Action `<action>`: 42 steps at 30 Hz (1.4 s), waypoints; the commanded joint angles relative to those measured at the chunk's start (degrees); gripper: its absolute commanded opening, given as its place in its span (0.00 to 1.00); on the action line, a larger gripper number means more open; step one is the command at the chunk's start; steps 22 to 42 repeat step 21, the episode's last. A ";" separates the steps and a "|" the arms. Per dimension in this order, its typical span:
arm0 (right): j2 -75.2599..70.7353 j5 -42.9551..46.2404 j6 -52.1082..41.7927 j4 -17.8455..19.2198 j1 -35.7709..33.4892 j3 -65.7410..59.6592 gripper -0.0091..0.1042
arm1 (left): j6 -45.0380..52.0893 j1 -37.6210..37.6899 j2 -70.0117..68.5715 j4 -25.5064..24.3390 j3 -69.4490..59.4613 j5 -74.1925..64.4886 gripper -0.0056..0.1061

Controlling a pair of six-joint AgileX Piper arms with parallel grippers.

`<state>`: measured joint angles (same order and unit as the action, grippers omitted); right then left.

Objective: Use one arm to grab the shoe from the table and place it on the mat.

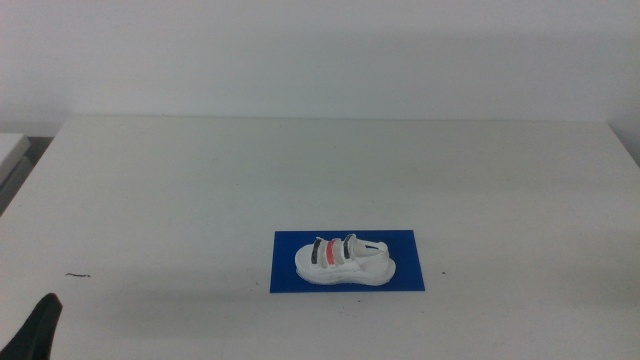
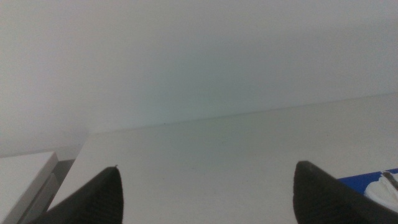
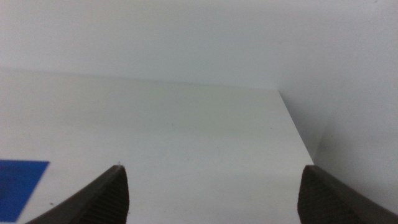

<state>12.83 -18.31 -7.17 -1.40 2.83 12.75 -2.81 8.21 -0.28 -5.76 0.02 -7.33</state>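
Shoe [image 1: 343, 263] lies on its sole on the mat [image 1: 410, 245], fully inside the blue sheet, toward the near edge of the table [image 1: 300, 170], roughly mid-width; placement reads as done. Nothing grips it. Left gripper [image 2: 208, 193] hovers at the near left corner, jaws spread wide and empty, shoe just visible past one jaw. Right gripper [image 3: 214, 193] moves near the right edge, also wide, holding nothing.

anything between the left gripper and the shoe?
Only bare table and the mat's edge, middle view. Left gripper waits, open, at the bottom-left corner; the shoe sits on the mat. Right gripper open.
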 commanded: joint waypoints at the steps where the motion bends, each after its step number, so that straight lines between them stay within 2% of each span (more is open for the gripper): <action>1: -5.01 0.70 -0.28 -1.73 0.46 -2.85 0.78 | -0.08 0.38 0.28 0.23 -0.02 0.70 0.89; 3: -8.35 0.74 -0.14 -3.59 0.46 -4.84 0.78 | -0.08 0.38 0.28 0.23 -0.02 0.70 0.89; 10: -12.83 1.12 -0.14 -3.59 0.46 -12.53 0.78 | -0.08 0.38 0.28 0.23 -0.02 0.70 0.89; 15: -12.83 -1.27 -0.14 -3.42 0.46 -12.75 0.78 | -0.08 0.38 0.28 0.23 -0.02 0.70 0.89; 42: -12.83 -1.11 -0.14 -3.53 0.46 -12.75 0.78 | -0.08 0.38 0.28 0.23 -0.02 0.70 0.89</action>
